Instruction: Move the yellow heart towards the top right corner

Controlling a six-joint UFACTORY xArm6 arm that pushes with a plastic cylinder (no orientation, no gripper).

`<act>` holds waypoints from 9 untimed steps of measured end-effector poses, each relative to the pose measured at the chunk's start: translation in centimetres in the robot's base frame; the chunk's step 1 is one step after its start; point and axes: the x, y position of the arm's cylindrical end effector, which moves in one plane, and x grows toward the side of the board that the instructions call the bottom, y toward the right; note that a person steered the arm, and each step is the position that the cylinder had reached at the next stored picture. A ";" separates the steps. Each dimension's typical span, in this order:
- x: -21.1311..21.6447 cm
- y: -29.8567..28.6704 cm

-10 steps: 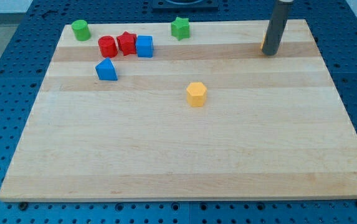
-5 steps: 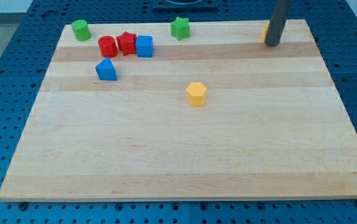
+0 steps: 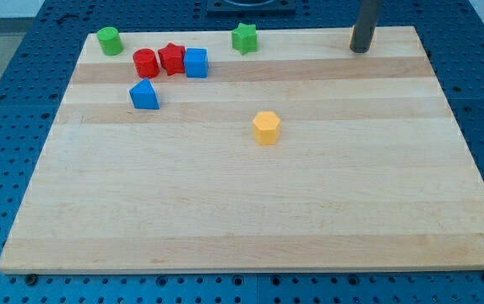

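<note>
- Spanning most of the view, the wooden board (image 3: 250, 211) holds seven visible blocks.
- Hiding behind the rod at one o'clock, the yellow heart shows only an orange sliver (image 3: 371, 35).
- Judging so, only a final nudge remains.
- The tip (image 3: 359, 50) is a bare rod; no claw exists.

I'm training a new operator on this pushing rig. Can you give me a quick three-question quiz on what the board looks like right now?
1. True or false: my tip stands well apart from the yellow hexagon, off toward the view's top right.
2. Which block sits between the red cylinder and the blue cube? A: a green cube. B: the red star. C: a yellow star.
3. Fill in: the block nearest the view's bottom is coloured ___.

Key: 1 true; 2 B; 3 yellow.
</note>
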 end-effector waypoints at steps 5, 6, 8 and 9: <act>-2.5 -0.7; -3.8 -2.0; -4.9 -1.3; -4.9 -0.3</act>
